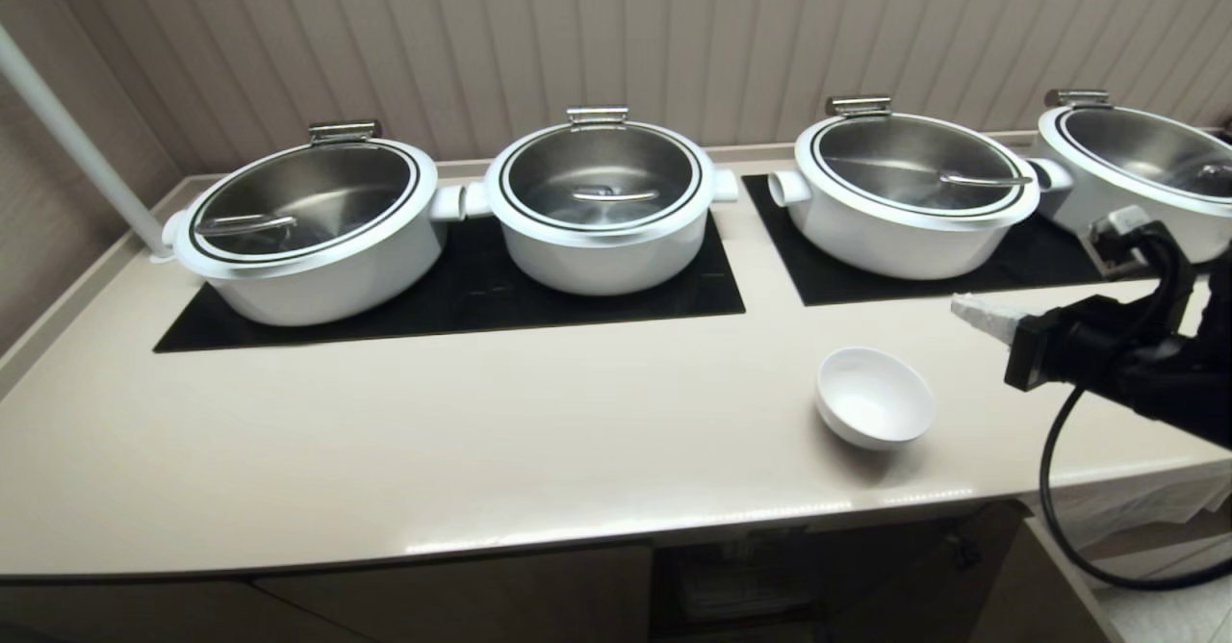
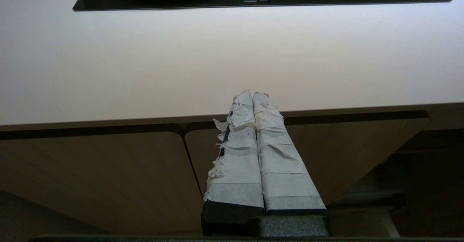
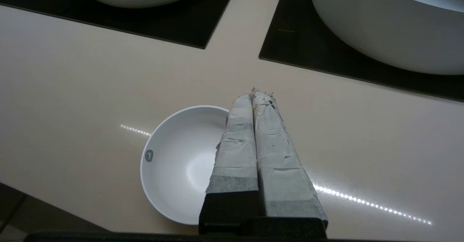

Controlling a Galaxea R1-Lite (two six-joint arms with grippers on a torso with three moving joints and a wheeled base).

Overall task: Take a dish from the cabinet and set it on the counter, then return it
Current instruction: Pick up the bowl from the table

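Head view: the small white round ceramic bowl [image 1: 874, 398] sits alone on the glossy cream bench [image 1: 385, 450], near its front edge.
Four large white lidded pots [image 1: 604, 208] stand behind on black glass panels [image 1: 462, 292]; the right gripper [image 1: 965, 310] hovers just beside the bowl, jaws pressed together, empty.

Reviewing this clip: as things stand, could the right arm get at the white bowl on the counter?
Probably yes. The bowl sits alone near the counter front edge, and the right gripper hangs just above it with nothing between. Its fingers are shut and empty, so they must open first.
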